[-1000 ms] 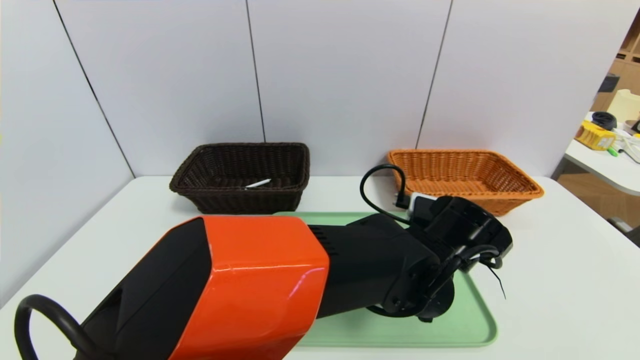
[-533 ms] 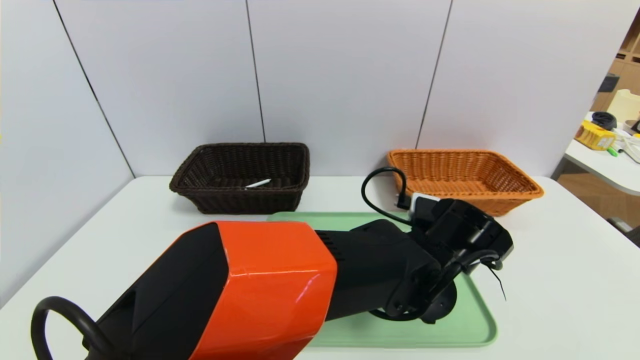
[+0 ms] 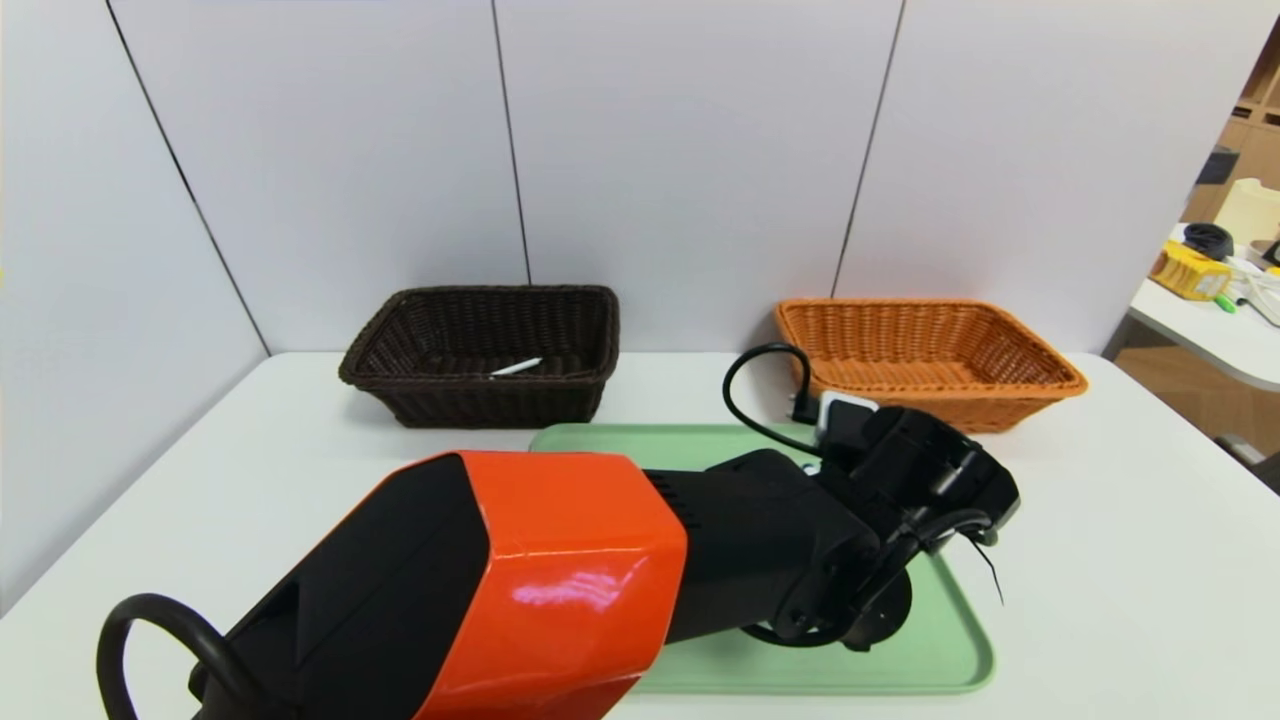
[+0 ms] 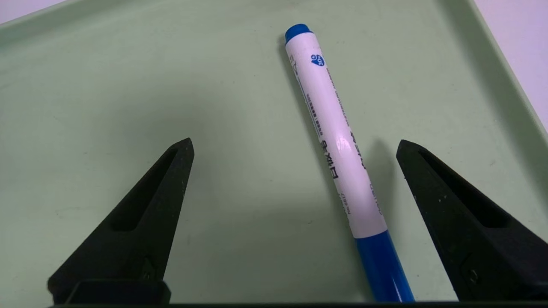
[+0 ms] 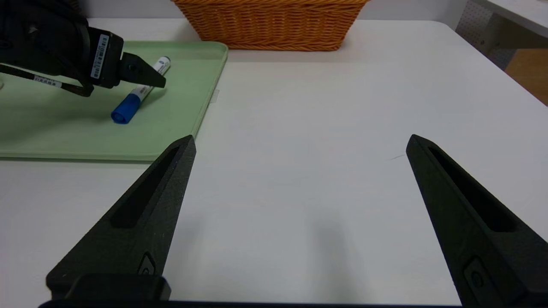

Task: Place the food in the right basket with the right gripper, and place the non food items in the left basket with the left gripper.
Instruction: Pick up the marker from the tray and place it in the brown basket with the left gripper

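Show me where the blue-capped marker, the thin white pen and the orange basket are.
marker (image 4: 338, 145), left wrist view, middle of its white barrel.
thin white pen (image 3: 516, 367), head view, mid-shaft, inside the dark basket.
orange basket (image 3: 1040, 385), head view, front right rim.

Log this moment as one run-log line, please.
left gripper: open, above marker on green tray | right gripper: open, parked over table | thin pen: in dark basket | orange basket

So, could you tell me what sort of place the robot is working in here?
It looks like an indoor lab or office test station, screened off from the room. Plain grey partition panels close in a white table, and at the far right a second desk carries assorted clutter beside wooden shelving.
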Robot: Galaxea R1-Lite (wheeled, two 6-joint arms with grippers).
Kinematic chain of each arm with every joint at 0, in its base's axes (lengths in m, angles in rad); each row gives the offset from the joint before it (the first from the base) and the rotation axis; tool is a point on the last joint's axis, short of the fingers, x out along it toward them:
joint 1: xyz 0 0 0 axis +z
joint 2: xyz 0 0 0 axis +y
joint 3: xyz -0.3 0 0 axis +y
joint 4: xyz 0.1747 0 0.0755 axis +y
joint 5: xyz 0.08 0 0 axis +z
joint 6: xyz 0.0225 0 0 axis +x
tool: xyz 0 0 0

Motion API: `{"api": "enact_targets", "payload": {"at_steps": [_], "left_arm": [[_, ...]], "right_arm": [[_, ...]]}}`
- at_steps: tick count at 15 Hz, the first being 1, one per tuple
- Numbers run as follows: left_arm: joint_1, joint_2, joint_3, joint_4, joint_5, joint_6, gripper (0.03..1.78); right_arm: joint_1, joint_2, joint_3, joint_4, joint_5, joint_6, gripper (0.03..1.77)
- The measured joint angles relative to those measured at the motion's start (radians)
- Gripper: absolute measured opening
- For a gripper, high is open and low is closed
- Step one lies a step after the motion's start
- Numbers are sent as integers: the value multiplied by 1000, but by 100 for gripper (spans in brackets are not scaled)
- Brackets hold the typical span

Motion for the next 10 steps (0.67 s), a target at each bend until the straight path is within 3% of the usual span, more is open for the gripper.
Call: {"api": "enact_targets", "payload": {"at_steps": [10], "left_arm": [[8,6,0,1,24,-29,169]], "right_arm": [[0,0,0,0,0,0,170]]}}
